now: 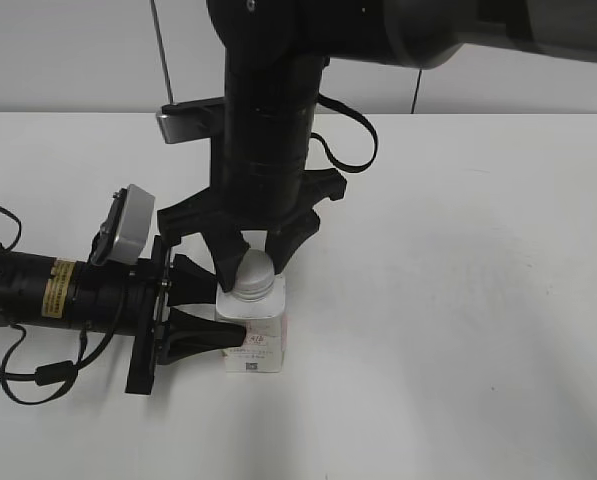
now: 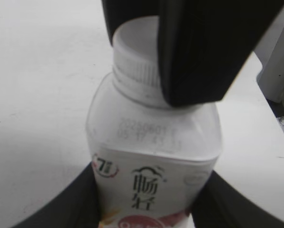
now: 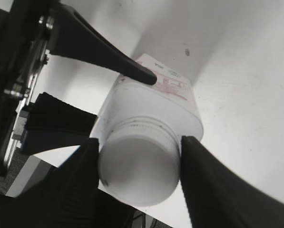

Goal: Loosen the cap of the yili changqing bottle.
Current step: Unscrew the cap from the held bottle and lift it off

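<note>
One small squarish white plastic bottle (image 1: 255,335) with pink-red print and a dark code mark, standing upright on the plain white worktop (image 1: 478,300), left of centre in the exterior view.

One round white ribbed plastic screw cap (image 1: 254,272), seated on the bottle's neck.

Two black robot arms, each with one hand.

Left hand (image 1: 210,312): reaches in level from the left, its two black fingers pressed against opposite sides of the bottle's body, pinching it.

Right hand (image 1: 250,262): comes straight down from above, its two fingers (image 3: 213,190) closed on opposite sides of the cap, touching its ribbed wall.

One grey camera block (image 1: 124,224) on the left arm.
</note>
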You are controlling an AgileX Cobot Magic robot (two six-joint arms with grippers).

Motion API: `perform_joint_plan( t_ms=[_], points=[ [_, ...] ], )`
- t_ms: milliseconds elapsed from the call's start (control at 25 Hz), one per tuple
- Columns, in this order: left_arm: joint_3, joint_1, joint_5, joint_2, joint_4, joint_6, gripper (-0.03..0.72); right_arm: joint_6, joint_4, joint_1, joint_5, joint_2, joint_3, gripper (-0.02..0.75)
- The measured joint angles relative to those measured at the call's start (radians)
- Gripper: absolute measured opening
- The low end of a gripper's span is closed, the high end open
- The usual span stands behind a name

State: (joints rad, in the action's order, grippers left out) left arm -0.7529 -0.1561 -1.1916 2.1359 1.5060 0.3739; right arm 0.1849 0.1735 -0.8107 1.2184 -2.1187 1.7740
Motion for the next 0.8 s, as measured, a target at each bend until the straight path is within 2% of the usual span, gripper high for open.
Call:
perform_joint_plan(
  t_ms=[200,360,480,800],
  points=[
    [0.000,0.000,0.001,0.000,0.000,0.000,0.337,-0.012,0.000,0.000,0.000,0.000,0.002,0.397],
    [0.000,0.000,0.001,0.000,-0.001,0.000,0.337,-0.118,0.000,0.000,0.000,0.000,0.002,0.397],
    [0.000,0.000,0.001,0.000,-0.001,0.000,0.337,-0.324,0.000,0.000,0.000,0.000,0.002,0.397],
    [0.000,0.000,0.001,0.000,0.000,-0.001,0.335,-1.087,0.000,0.000,0.000,0.000,0.003,0.397]
  ],
)
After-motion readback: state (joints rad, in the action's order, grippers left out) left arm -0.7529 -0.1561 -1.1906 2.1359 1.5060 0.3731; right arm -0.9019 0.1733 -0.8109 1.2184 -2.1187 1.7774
